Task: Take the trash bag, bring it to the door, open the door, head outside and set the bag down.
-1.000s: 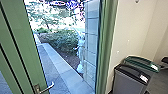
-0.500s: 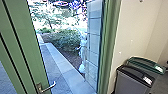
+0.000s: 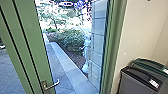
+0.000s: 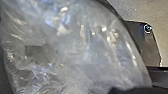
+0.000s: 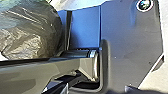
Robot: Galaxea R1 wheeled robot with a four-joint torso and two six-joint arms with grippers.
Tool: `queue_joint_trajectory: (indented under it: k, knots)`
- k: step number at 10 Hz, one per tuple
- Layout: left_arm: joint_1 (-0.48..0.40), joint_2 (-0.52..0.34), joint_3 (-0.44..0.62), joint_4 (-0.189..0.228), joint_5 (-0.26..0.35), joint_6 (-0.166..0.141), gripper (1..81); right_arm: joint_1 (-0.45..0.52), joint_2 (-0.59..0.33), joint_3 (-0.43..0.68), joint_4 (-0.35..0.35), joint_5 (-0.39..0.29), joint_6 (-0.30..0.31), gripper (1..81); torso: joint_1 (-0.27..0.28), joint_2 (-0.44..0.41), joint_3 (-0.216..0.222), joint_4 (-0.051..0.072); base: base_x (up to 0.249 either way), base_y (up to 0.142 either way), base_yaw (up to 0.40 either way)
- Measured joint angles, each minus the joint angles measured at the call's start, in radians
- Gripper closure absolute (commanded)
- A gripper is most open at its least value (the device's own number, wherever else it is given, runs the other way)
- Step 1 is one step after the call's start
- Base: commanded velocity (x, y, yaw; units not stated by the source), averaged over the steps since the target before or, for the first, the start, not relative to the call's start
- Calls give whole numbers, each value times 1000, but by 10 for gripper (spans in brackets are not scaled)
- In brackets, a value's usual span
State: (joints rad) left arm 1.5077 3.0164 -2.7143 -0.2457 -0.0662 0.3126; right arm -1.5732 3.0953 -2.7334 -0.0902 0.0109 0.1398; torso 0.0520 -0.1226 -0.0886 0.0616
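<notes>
The trash bag (image 4: 82, 50) is right up by the robot's left wrist, a bulging, see-through skin of crinkled plastic with bright glints along its folds. A rounded, smoky-brown bulge of glossy plastic (image 5: 30, 30) shows in the right wrist view too, close to the robot's jointed bar. I can't tell from here whether the left gripper or the right gripper is spread or pressed together

Ahead of me the green door (image 3: 30, 45), grooved with long black lines, stands open, its smooth metal lever handle (image 3: 52, 84) sticking out toward the gap. Through it I see flat paving, a pale stone kerb (image 3: 66, 66) running at a slant, a shaggy rounded hedge (image 3: 68, 40) and a wall of squared blocks (image 3: 98, 40). Inside, by the plain cream wall (image 3: 140, 27), sit a boxy grey bin (image 3: 132, 83) with a black lid and a green-lidded bin (image 3: 147, 64) behind it
</notes>
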Motion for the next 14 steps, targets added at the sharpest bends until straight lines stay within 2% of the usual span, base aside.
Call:
queue_joint_trajectory:
  k: [14]
  knots:
    - [4,-3,-1,3,6,0,811,0,1,0,1,5,0,10,0,0,0,0,0,0,178]
